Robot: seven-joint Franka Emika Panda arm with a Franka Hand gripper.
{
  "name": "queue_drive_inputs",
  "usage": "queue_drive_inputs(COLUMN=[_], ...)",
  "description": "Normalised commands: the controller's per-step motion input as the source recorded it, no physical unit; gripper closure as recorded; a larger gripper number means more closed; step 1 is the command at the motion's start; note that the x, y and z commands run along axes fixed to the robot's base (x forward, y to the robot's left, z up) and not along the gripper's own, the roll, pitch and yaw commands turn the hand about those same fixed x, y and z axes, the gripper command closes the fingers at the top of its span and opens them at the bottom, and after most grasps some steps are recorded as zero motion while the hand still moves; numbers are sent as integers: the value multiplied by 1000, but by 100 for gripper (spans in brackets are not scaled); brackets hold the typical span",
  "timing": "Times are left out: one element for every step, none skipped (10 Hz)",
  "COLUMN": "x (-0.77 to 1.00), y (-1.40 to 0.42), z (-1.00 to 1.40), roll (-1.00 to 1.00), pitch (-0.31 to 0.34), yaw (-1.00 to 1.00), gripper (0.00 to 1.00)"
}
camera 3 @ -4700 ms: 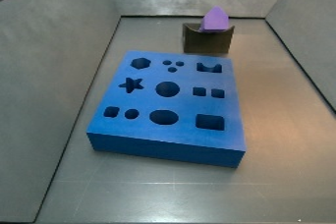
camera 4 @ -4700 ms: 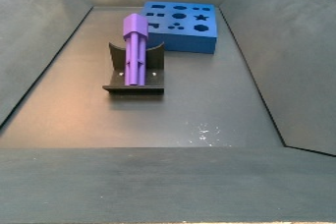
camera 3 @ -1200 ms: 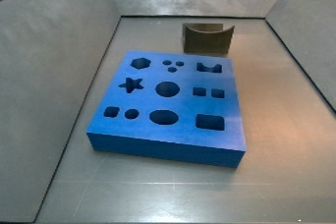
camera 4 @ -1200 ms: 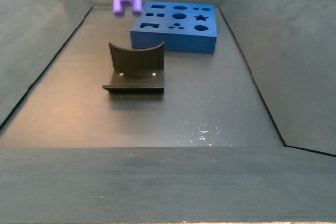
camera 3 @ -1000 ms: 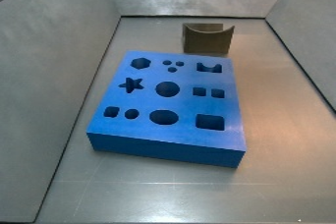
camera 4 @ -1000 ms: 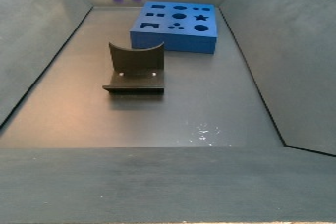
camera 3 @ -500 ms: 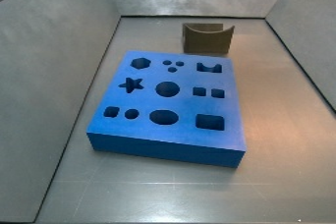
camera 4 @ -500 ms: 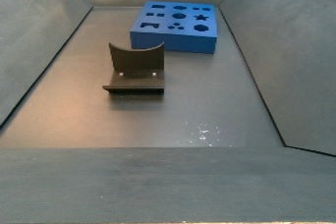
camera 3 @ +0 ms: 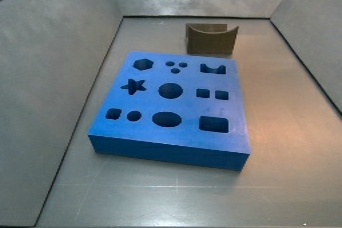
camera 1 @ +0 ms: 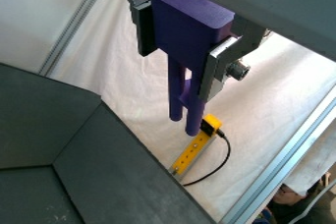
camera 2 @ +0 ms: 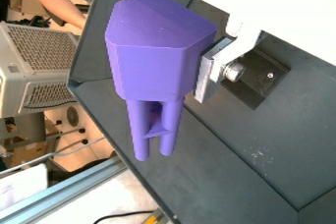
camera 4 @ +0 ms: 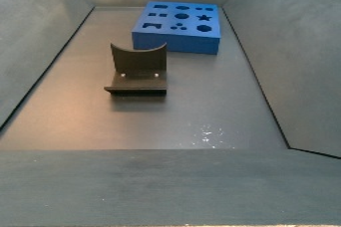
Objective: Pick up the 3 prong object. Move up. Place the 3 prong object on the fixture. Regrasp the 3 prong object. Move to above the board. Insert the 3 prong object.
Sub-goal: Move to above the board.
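- Your pincer (camera 1: 186, 39) is clamped on the 3 prong object (camera 1: 188, 46); both wrist views show the purple piece held between the silver plates, one plate (camera 1: 137, 24) against one flank and the opposite plate (camera 1: 223, 59) against the other.
- The pincer and the piece are out of sight in both side views, so they sit above or outside what those cameras cover. You cannot read their height over the floor from these pictures.
- The piece's long axis runs straight out from the pincer, away from the wrist. The grip is on the thick, house-shaped end (camera 2: 155, 33); the narrow prongs (camera 2: 155, 127) are the free end and point away from the wrist, presumably downward.
- The board (camera 3: 173, 106) lies flat on the floor with its holes facing up. In a side view its three-dot cluster (camera 3: 175, 68) sits in the row nearest the fixture (camera 3: 211, 38).
- The fixture is empty; its notch holds nothing in either side view, and it stands apart from the board (camera 4: 180, 26).
- Judgement: placing and regrasping appear complete; the step in hand is the carry to above the board.
- Judgement: the wrist views show the bin wall and outside clutter beyond the prongs, not the blue slab, so the board probably lies off to the side of the pincer. Which side cannot be told.
- Judgement: keep the prongs square to the board's top face before lowering.
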Motion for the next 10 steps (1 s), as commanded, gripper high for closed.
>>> queue_drive_inputs(x=[15, 17, -443, -443, -467, -483, -504, -512, -526, -543], y=[-19, -21, -1000, -1000, -1000, -1000, -1000, -1000, -1000, -1000], z=[362, 204, -350, -355, -354, -370, -368, -370, -373, -376], roll=[-57, -60, -1000, -1000, -1000, -1000, -1000, -1000, -1000, -1000], pitch=[94, 90, -21, -27, -43, -48, -54, -53, -53, -54], yaw=[95, 97, -95, -95, -93, -92, -92, -92, -91, -90], gripper=[100, 100, 100, 100, 100, 100, 100, 100, 100, 100])
